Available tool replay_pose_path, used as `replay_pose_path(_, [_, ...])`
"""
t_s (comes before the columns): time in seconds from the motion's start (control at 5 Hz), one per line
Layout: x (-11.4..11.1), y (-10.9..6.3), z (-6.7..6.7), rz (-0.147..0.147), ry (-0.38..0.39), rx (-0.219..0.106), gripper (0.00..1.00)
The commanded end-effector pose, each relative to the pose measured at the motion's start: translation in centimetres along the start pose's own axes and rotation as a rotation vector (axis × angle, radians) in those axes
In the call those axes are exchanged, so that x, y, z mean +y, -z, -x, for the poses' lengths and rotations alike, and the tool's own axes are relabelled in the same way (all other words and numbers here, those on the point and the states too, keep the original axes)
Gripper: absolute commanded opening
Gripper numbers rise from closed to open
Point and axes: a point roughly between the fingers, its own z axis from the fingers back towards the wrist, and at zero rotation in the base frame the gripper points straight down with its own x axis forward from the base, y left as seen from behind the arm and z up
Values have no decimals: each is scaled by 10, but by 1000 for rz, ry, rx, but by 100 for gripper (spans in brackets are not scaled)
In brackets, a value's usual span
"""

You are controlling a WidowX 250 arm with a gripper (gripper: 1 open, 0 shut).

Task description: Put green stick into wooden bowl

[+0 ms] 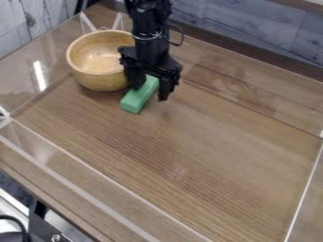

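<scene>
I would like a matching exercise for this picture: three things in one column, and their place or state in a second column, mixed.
Things:
1. green stick
2. wooden bowl
3. claw

Place or state:
A. open, pointing down over the stick
B. lying on the table, right of the bowl
C. standing on the table with nothing inside

Pairs: 1-B, 2-C, 3-A

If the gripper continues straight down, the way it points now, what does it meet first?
Most likely the green stick: the open gripper straddles its upper end, with the wooden table directly beneath. Exact depth is hard to judge.
</scene>
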Motion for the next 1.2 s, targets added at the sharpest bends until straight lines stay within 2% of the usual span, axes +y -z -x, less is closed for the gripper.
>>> replay_pose_path(0.0, [7,-19,-10,-11,-10,-59,100])
replay_pose_path(0.8, [8,-28,-7,1,-10,-54,100])
replay_pose_path(1.0, [10,-23,-6,-8,-12,-51,0])
